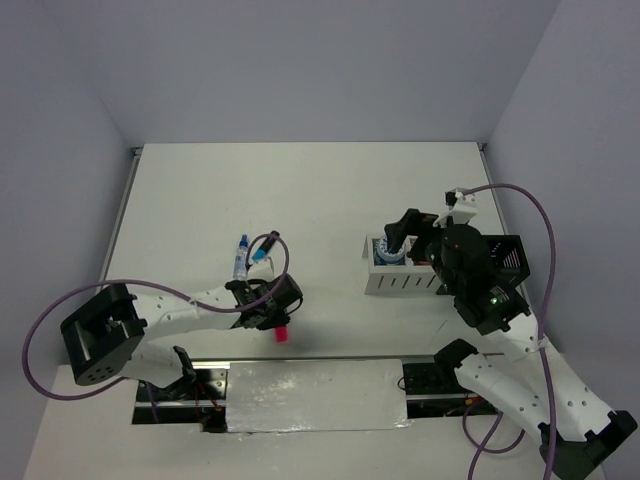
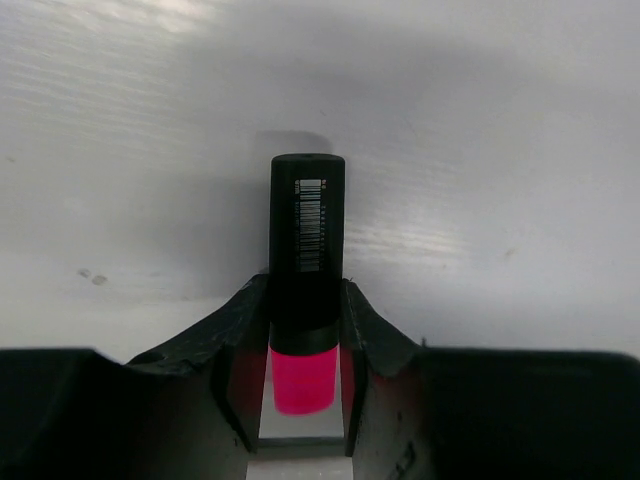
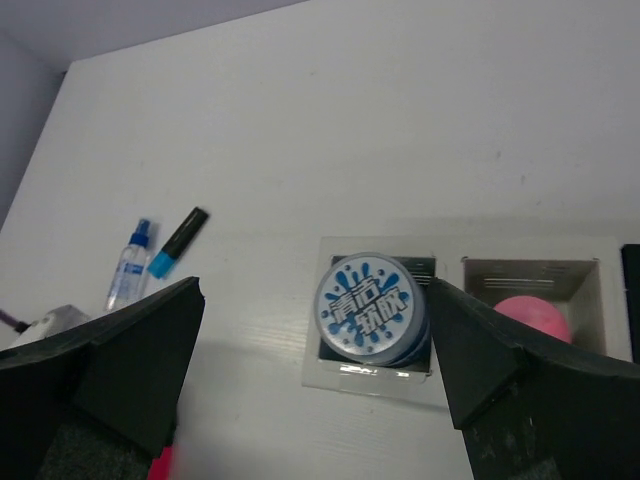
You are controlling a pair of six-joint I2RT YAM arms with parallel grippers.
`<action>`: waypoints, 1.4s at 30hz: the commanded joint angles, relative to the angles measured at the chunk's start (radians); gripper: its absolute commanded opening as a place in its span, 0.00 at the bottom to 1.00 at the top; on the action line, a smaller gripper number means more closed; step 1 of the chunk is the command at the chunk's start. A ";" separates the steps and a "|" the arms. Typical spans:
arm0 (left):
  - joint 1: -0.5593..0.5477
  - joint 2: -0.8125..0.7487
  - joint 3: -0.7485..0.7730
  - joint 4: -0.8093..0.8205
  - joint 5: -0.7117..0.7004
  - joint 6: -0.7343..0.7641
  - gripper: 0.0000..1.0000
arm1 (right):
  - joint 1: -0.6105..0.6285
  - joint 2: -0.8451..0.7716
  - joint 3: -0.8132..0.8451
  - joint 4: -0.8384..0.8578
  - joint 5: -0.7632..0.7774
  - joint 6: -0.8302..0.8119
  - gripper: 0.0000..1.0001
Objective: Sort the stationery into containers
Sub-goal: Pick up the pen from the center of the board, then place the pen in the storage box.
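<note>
- The white organizer point(image 1: 400, 282) sits right of centre on the table point(image 1: 300, 190). The black mesh box point(image 1: 508, 255) is on its right side, touching or just beside it, can't tell which.
- The right gripper point(image 3: 315, 292) hovers over the organizer with its jaws wide apart and nothing in them.
- The left gripper point(image 2: 305, 330) is clamped on the pink marker point(image 2: 306, 225), close to the table's near edge and well apart from both containers.
- The step in hand looks like passing that marker to the right gripper. I'd lift it well off the table first, then bring it to the right gripper, since that one hangs right over the drop spot.
- The dotted-lid tin point(image 3: 372, 310) sits in the organizer's left compartment and a pink thing point(image 3: 535, 315) in the right, so 2 items look sorted.
- The blue marker point(image 3: 177, 243) and the little bottle point(image 3: 130, 268) lie side by side left of centre, not yet sorted.
- The top view only shows a pink tip poking out under the left gripper, while the left wrist view shows the fingers point(image 2: 365, 320) squeezing the black part just past the pink.
- The right wrist view looks straight into the compartments, which the arm partly hides from above.
</note>
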 commanded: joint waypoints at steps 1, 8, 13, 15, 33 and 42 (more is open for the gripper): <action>-0.042 -0.026 -0.054 0.078 0.062 0.024 0.00 | 0.009 -0.002 0.021 0.077 -0.173 0.002 1.00; -0.089 -0.181 -0.046 0.178 -0.013 0.239 0.00 | 0.009 0.038 -0.006 0.206 -0.417 0.085 1.00; -0.111 -0.325 -0.079 0.267 -0.053 0.381 0.00 | 0.029 0.088 -0.083 0.307 -0.536 0.171 1.00; -0.114 -0.393 -0.109 0.357 -0.039 0.435 0.00 | 0.071 0.101 -0.109 0.347 -0.528 0.187 1.00; -0.122 -0.568 -0.140 0.600 0.152 0.691 0.00 | 0.430 0.420 -0.031 0.453 -0.418 0.230 0.91; -0.122 -0.578 -0.142 0.594 0.123 0.692 0.33 | 0.431 0.449 0.015 0.418 -0.378 0.213 0.00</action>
